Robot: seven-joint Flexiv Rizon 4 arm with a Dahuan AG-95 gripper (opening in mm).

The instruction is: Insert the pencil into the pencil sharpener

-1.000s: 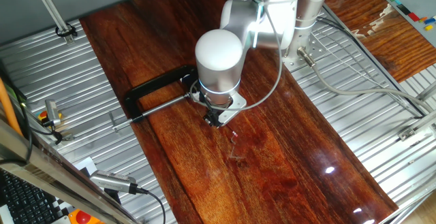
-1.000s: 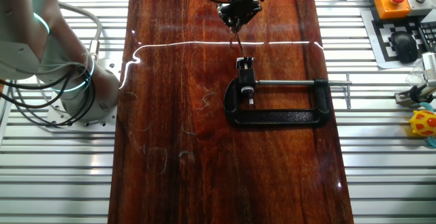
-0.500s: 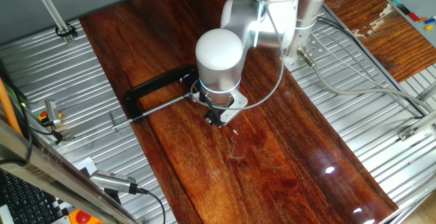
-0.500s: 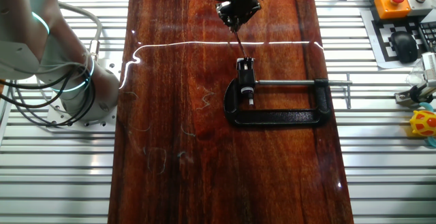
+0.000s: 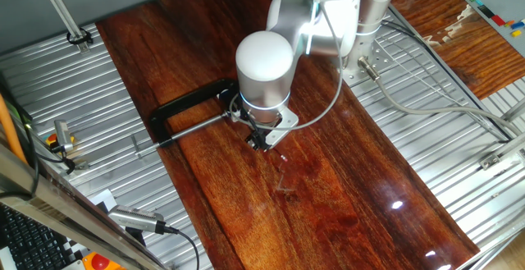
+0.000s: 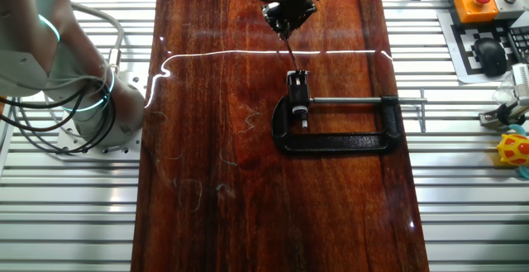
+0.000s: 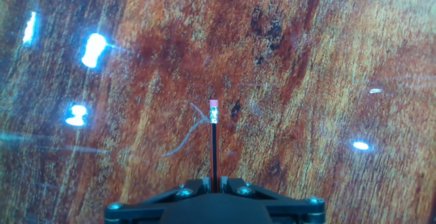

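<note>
Upper centre of the other fixed view: gripper point(image 6: 285, 26) hangs over the dark wooden table point(image 6: 207, 140), jaws clamped on the pencil point(image 6: 290, 50), which slants down toward the frame's middle. Just below its lower end sits the pencil sharpener point(image 6: 297, 78), a small black block held in the black C-clamp point(image 6: 339, 123); whether tip and block touch cannot be told. Hand view: pencil point(image 7: 213, 142) juts straight ahead from between the fingers, pink eraser end outward. One fixed view: white wrist housing point(image 5: 264, 69) points downward, covering the clamp's near end.
</note>
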